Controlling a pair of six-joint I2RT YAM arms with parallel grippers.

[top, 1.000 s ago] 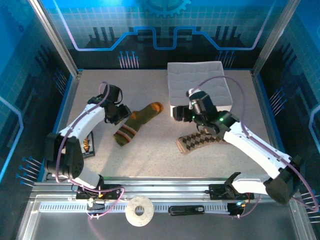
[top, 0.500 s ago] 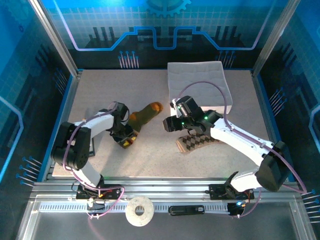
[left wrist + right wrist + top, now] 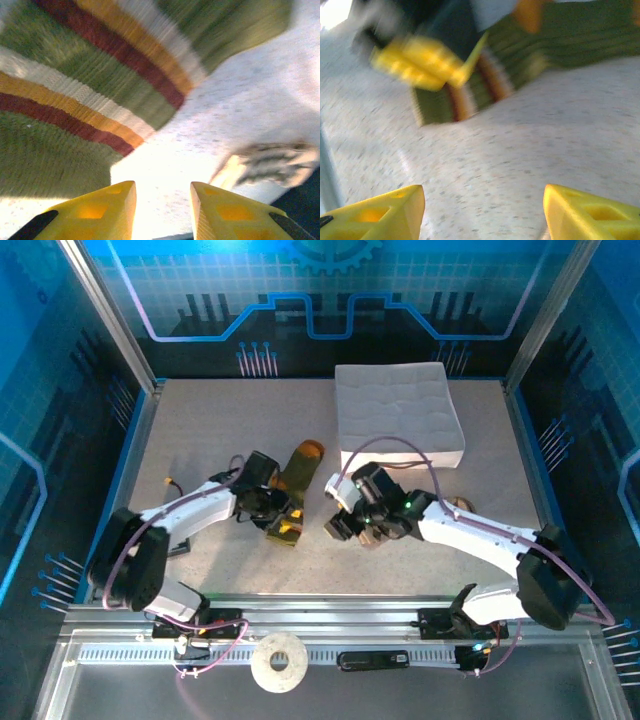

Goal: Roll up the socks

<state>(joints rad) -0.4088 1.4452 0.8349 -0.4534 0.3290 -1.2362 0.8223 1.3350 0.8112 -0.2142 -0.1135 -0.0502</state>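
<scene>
Both left gripper (image 3: 162,186) and right gripper (image 3: 483,192) gape over the speckled table (image 3: 230,420) inside blue walls (image 3: 420,290).

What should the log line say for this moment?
left tool open near green sock | right tool open above table | argyle sock ungripped

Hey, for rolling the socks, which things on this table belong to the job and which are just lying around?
For the job:
green striped sock
argyle sock

Just lying about:
white quilted box
white ring on the front rail
</scene>
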